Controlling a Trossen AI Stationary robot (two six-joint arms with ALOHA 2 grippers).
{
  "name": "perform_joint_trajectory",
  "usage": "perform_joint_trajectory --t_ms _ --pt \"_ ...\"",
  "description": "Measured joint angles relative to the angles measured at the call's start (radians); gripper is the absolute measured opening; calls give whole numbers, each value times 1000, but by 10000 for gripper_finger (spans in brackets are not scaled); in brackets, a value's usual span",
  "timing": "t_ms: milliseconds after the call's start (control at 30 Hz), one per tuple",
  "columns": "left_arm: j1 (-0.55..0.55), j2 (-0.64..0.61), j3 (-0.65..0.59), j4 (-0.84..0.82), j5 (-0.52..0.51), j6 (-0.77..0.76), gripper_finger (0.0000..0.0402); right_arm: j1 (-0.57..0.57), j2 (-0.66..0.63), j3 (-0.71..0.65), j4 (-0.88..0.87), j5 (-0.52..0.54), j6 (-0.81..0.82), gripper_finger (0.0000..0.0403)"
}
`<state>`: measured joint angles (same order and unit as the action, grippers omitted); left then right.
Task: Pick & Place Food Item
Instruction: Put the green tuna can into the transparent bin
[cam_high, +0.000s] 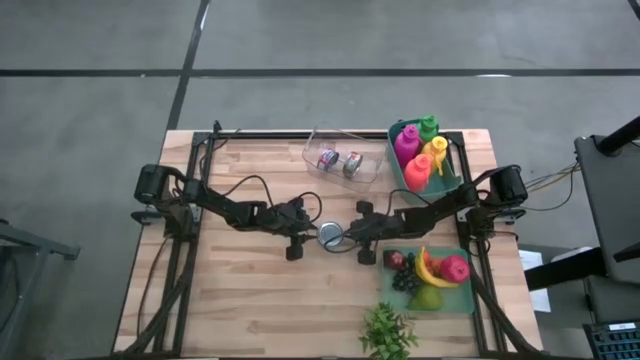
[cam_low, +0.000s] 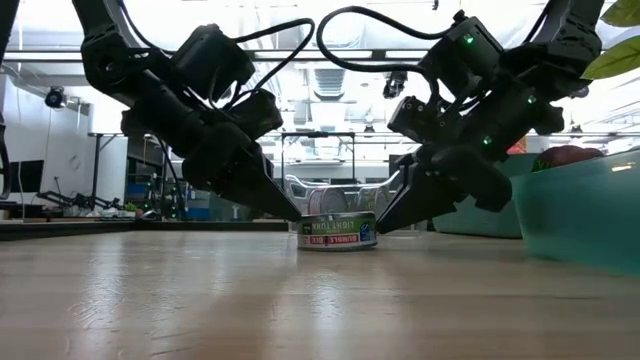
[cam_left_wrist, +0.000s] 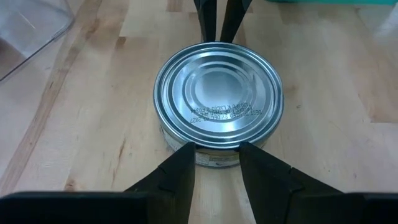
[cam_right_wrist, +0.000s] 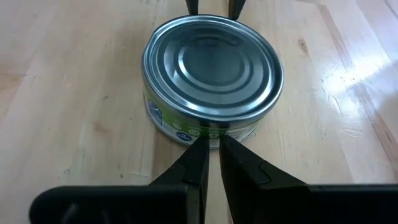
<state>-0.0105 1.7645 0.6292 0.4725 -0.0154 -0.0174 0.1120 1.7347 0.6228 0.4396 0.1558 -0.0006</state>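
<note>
A flat tin can (cam_high: 331, 236) with a green-and-white label stands on its base in the middle of the wooden table (cam_high: 250, 300). My left gripper (cam_left_wrist: 217, 163) comes at it slanting down from the table's left. It is open by a narrow gap, and its tips are at the can's side wall. My right gripper (cam_right_wrist: 212, 152) slants down from the table's right, shut, with its tips at the opposite side of the can (cam_low: 337, 230). Each wrist view shows the other gripper's fingers beyond the can. My left gripper has both fingertips (cam_left_wrist: 183, 158) at the upper side wall of the can (cam_left_wrist: 217, 160), on its left side, coming down at a slant; whether they touch it I cannot tell. My right gripper has its shut fingertips (cam_right_wrist: 200, 149) at the can's right side wall (cam_right_wrist: 208, 135); whether they touch it I cannot tell. The can sits flat on the table.
A clear bin (cam_high: 340, 158) with two cans stands at the far middle. A teal bin (cam_high: 425, 155) of coloured bottles stands at the far right. A teal tray (cam_high: 430, 272) of fruit lies at the near right, and a small green plant (cam_high: 388, 330) at the near edge.
</note>
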Motion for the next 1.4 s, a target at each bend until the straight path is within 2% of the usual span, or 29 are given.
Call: perform_joint_trajectory --t_ms 767,800,833,867,933,1033,1100,1200,1400 --pt "1 1 1 0 -23 2 129 22 -14 52 -122 -20 -33 38" --pt "3 1 1 2 -40 3 129 23 -14 49 -92 -29 -36 38" --pt "5 2 2 3 -53 2 129 25 -14 44 3 -40 -41 38" --pt "8 5 4 3 -51 2 129 28 -13 45 199 -29 -48 38" --pt "7 7 3 -7 -34 0 129 28 -31 66 350 -3 -49 38" --pt "5 6 5 1 -14 1 129 24 -22 66 384 15 -71 38" --pt "10 6 4 -3 -25 1 129 31 -3 54 320 -2 -75 38" --pt "7 5 2 -12 -20 -4 129 30 -25 74 370 -3 -76 38" --pt "9 7 2 -23 -24 -7 129 35 -18 63 322 -1 -82 38"
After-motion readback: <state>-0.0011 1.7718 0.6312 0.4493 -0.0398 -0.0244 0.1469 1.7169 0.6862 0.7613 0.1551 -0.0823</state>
